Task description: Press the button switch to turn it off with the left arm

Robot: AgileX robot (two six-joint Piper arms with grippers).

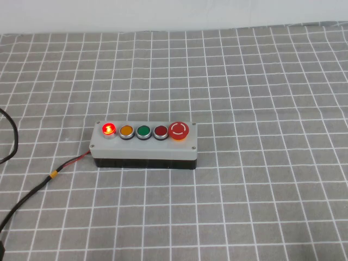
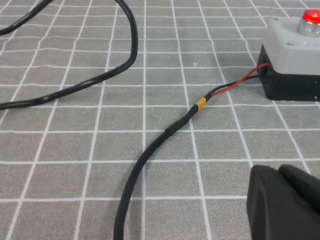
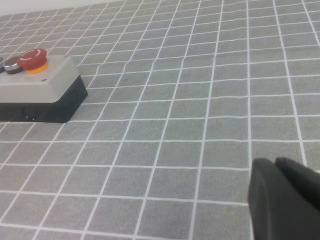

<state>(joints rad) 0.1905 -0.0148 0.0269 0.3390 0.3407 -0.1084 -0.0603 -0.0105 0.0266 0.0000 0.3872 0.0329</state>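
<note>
The button switch [image 1: 109, 129] glows red at the left end of the row on the grey box [image 1: 144, 145], which sits mid-table. It also shows in the left wrist view [image 2: 311, 17], lit, on the box's corner [image 2: 290, 47]. My left gripper [image 2: 277, 172] is shut and empty, low over the cloth, well short of the box on the side where its cable leaves. My right gripper [image 3: 275, 162] is shut and empty, far from the box's other end [image 3: 40, 80]. Neither gripper shows in the high view.
The row continues with an orange button [image 1: 126, 130], a green one [image 1: 143, 131], a darker red one [image 1: 161, 131] and a large red mushroom button [image 1: 179, 130]. The box's black cable [image 2: 160, 140] with red wire and orange band runs toward the left gripper. Another black cable [image 2: 100, 80] loops beside it.
</note>
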